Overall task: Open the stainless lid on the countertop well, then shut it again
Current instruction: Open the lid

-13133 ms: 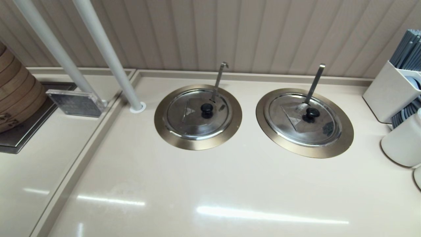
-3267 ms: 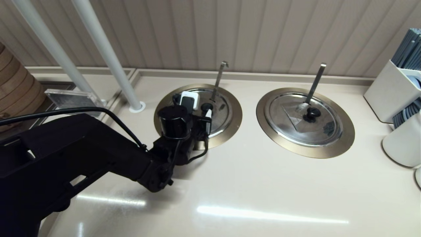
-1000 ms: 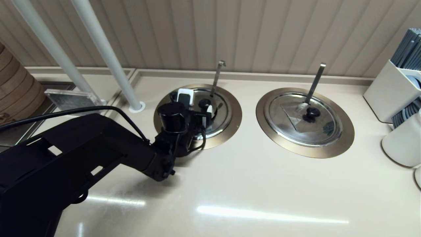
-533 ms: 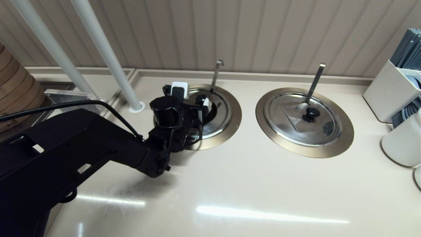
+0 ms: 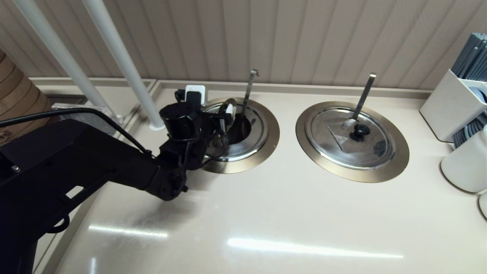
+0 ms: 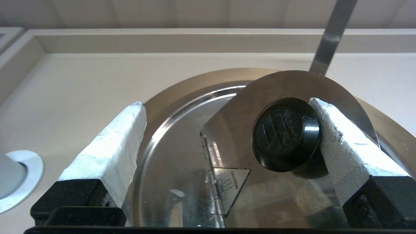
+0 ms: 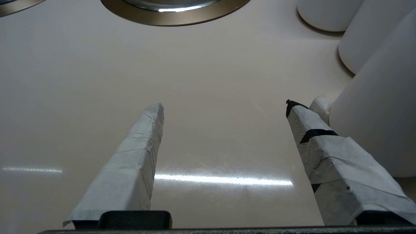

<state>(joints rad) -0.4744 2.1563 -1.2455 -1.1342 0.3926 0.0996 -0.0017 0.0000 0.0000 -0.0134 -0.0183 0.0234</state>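
The stainless lid (image 6: 279, 87) is hinged across its middle, and the half carrying the black knob (image 6: 282, 133) stands tilted up. The other half lies flat. My left gripper (image 6: 226, 102) is open, one taped finger (image 6: 341, 139) pressing the knob's side, the other well clear. In the head view the left gripper (image 5: 224, 114) hangs over the bronze ring of the countertop well (image 5: 266, 152), whose dark opening (image 5: 242, 129) shows. The hook-ended ladle handle (image 5: 248, 89) rises behind. My right gripper (image 7: 224, 104) is open over bare counter.
The twin lid (image 5: 352, 137) lies shut in its ring to the right, with a straight ladle handle. White containers (image 5: 462, 163) and a utensil holder (image 5: 452, 106) stand at the right edge. A slanted pole (image 5: 125, 68) and a bamboo steamer (image 5: 19, 102) are at the left.
My left gripper has moved back and to the left with one finger against the knob. The knob half of the lid has swung up, uncovering the dark well.
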